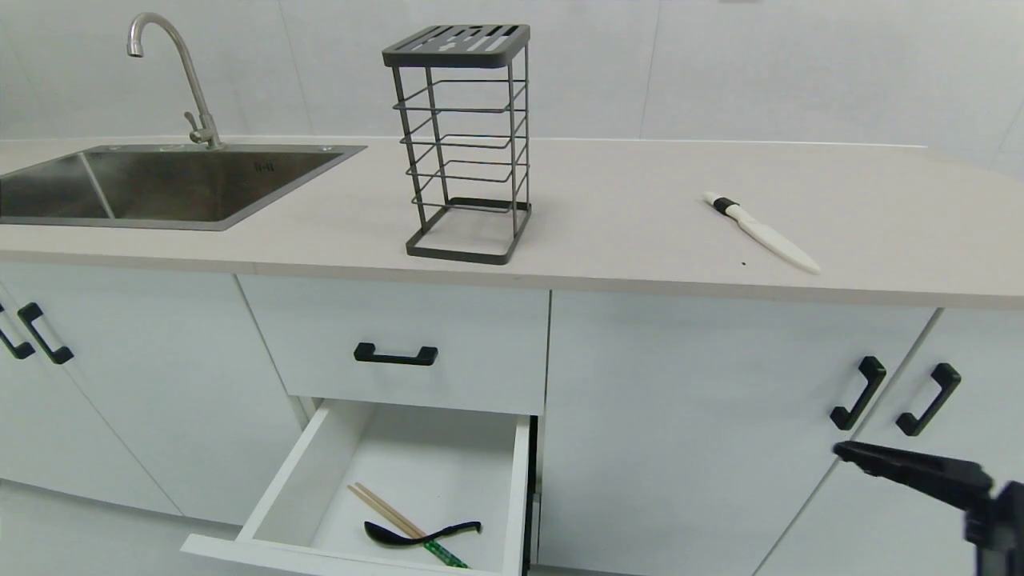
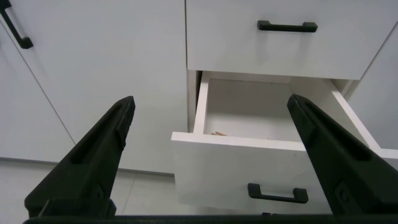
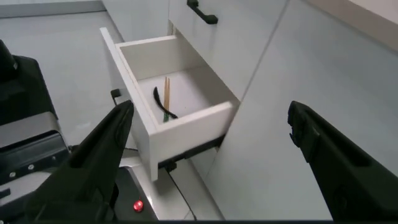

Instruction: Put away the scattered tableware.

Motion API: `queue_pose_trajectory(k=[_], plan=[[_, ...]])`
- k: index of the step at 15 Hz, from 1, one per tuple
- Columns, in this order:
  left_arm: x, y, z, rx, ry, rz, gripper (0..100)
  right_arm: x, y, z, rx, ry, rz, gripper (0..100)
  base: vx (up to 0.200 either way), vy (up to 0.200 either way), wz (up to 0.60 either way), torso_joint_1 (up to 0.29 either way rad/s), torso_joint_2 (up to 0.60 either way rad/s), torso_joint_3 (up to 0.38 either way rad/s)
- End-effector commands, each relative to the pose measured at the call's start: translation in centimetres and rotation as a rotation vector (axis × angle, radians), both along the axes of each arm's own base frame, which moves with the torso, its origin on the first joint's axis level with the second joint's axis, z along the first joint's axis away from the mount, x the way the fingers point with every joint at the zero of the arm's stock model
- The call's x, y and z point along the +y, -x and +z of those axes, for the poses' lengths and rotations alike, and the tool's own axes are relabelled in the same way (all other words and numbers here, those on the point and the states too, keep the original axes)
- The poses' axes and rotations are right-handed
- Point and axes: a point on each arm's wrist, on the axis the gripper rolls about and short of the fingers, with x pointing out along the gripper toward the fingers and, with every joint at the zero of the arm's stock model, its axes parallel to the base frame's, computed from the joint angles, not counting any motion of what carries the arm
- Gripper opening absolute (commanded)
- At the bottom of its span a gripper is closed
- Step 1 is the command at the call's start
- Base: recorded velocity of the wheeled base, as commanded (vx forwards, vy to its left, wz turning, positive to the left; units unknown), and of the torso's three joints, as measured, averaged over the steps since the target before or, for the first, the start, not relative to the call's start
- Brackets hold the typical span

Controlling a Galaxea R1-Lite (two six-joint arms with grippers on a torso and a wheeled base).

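Spread wide and holding nothing, the left gripper (image 2: 211,102) is hanging low in front of the white cabinets, facing the pulled-out white lower drawer (image 2: 249,144) with open air between its two black fingers.

On the far left of the pale stone-look countertop (image 1: 640,192), the sunken stainless steel sink (image 1: 200,180) is sitting under a curved metal faucet (image 1: 190,80) that is rising from its back rim. Just right of the sink, the dark grey wire rack with a slotted top plate (image 1: 456,46) is standing upright, its base lying near the counter's front edge.

Below the rack, a closed drawer with a black bar handle (image 1: 396,354) is sitting above the open drawer, which is jutting out into the floor space. Inside, near the front panel, a pair of wooden chopsticks with green ends (image 1: 388,508) is lying aslant, and a black plastic spoon (image 1: 424,534) is lying across them.

A broad stretch of bare counter is separating the rack from the white knife with a black band (image 1: 764,234), which is lying flat and aslant, its tip pointing toward the front edge.

At the far right, the right gripper (image 3: 211,111) is also gaping wide with nothing held, hanging low before the cabinet doors, well to the right of the open drawer.
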Motion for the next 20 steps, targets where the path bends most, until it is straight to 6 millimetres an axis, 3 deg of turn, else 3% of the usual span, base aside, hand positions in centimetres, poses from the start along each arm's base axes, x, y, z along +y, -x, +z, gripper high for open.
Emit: queue_pose_trajectory(k=[1,5,10,13,15,16,17,18,20], plan=[[0.0,0.0,0.0,0.001,0.000,-0.001,100,-4.9,4.1,0.1,-0.114,-0.127,-0.307,100,0.000,0.000,0.00,0.000,0.00,0.000],[0.0,0.0,0.0,0.001,-0.002,-0.002,100,-6.2,4.7,0.9,-0.172,-0.206,-0.645,100,0.000,0.000,0.00,0.000,0.00,0.000],[0.0,0.0,0.0,0.000,0.001,-0.002,100,-6.4,7.9,0.4,-0.309,-0.314,-0.620,100,0.000,0.000,0.00,0.000,0.00,0.000],[0.0,0.0,0.0,0.000,0.000,-0.001,100,-6.2,10.0,-2.5,-0.379,-0.273,-0.657,100,0.000,0.000,0.00,0.000,0.00,0.000],[0.0,0.0,0.0,0.000,0.001,-0.001,100,-6.2,9.6,-5.3,-0.292,-0.194,-0.664,100,0.000,0.000,0.00,0.000,0.00,0.000],[0.0,0.0,0.0,0.000,0.001,-0.001,100,-6.2,9.6,-5.3,-0.292,-0.194,-0.664,100,0.000,0.000,0.00,0.000,0.00,0.000],[0.0,0.0,0.0,0.000,0.003,-0.001,100,-6.3,9.4,-6.8,-0.141,-0.153,-0.715,100,0.000,0.000,0.00,0.000,0.00,0.000],[0.0,0.0,0.0,-0.002,0.000,-0.002,100,-6.6,9.4,-7.1,-0.102,-0.191,-0.841,100,0.000,0.000,0.00,0.000,0.00,0.000],[0.0,0.0,0.0,-0.002,-0.003,-0.008,100,-6.6,9.4,-7.1,-0.090,-0.208,-0.849,100,0.000,0.000,0.00,0.000,0.00,0.000]])
